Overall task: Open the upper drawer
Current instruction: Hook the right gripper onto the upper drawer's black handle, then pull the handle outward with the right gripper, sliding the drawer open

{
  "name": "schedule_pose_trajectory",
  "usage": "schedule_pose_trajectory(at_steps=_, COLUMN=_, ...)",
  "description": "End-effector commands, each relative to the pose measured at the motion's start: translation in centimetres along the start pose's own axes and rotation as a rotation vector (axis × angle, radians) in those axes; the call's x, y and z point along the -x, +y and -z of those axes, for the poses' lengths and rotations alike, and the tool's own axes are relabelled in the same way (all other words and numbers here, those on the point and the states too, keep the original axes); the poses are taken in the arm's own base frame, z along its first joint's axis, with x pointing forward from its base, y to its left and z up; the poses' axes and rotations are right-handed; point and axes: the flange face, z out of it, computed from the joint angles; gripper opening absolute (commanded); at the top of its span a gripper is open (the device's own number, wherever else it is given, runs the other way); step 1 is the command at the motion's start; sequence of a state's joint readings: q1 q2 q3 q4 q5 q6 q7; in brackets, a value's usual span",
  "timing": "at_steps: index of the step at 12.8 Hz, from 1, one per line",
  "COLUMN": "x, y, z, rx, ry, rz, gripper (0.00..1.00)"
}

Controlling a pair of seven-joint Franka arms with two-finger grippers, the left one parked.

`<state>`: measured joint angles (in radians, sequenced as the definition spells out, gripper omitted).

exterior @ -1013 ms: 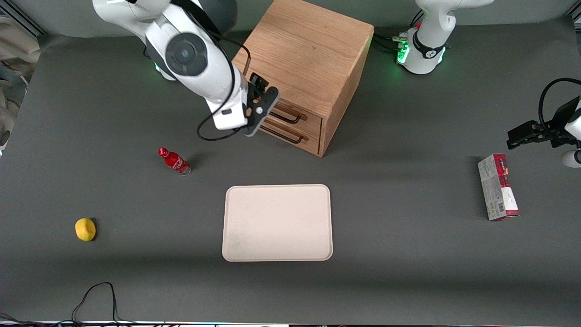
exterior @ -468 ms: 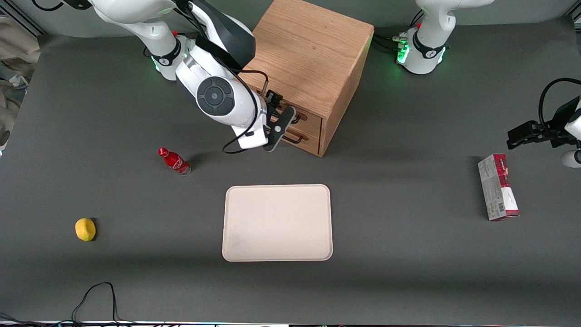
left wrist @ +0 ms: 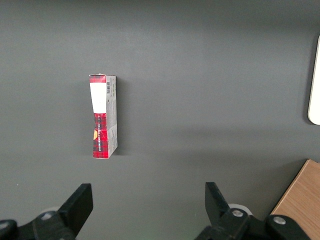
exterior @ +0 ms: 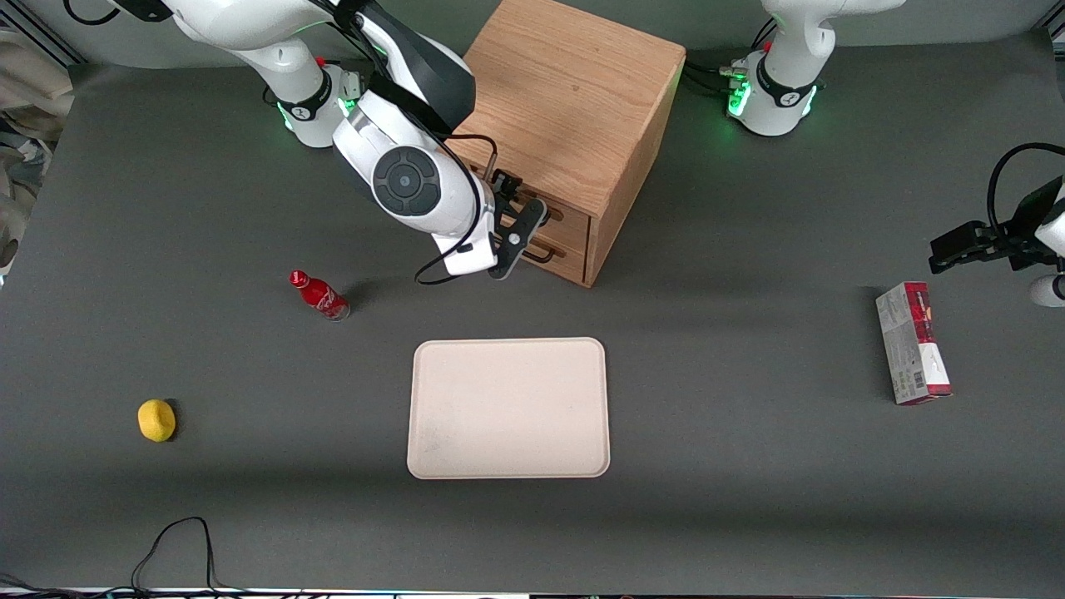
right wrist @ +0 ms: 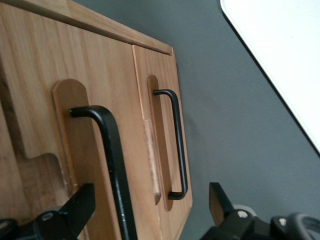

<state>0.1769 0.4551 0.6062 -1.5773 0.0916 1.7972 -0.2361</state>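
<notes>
The wooden cabinet (exterior: 574, 100) stands at the table's back, its two drawers facing the tray. The upper drawer (exterior: 569, 214) looks closed; its black bar handle (right wrist: 111, 165) runs between my spread fingers in the right wrist view. The lower drawer's handle (right wrist: 176, 145) lies beside it, nearer the table top. My right gripper (exterior: 521, 210) is open right in front of the drawer fronts, at the upper handle's height. In the right wrist view the gripper (right wrist: 147, 210) has one finger (right wrist: 75, 210) close by the upper handle and touches nothing.
A beige tray (exterior: 508, 408) lies nearer the front camera than the cabinet. A red bottle (exterior: 319, 295) and a yellow lemon (exterior: 156, 419) lie toward the working arm's end. A red and white box (exterior: 912, 343) lies toward the parked arm's end.
My right arm has swung across in front of the cabinet and brought the gripper up to the drawer fronts. In the last half second it moved only slightly closer.
</notes>
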Motion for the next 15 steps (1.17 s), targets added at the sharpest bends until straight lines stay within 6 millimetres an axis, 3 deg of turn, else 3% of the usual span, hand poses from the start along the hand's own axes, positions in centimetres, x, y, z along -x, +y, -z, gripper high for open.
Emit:
schedule_pose_trajectory(at_steps=1, x=-0.1, y=0.5, z=-1.5, rx=0.02, ry=-0.014, rz=0.051, gripper=1.0)
schedule_pose_trajectory(at_steps=5, x=-0.4, y=1.6, z=-2.3, rx=0.055, ry=-0.011, rz=0.063, gripper=1.0)
schedule_pose_trajectory(at_steps=8, x=-0.4, y=3.0, z=-0.5, rx=0.121, ry=0.001, rz=0.105, gripper=1.0)
schedule_pose_trajectory(at_steps=10, x=-0.2, y=4.7, z=0.8, rx=0.155, ry=0.016, rz=0.083, gripper=1.0)
schedule_pose_trajectory(at_steps=15, x=1.6, y=11.6, z=3.8, rx=0.204, ry=0.05, rz=-0.006, gripper=1.0)
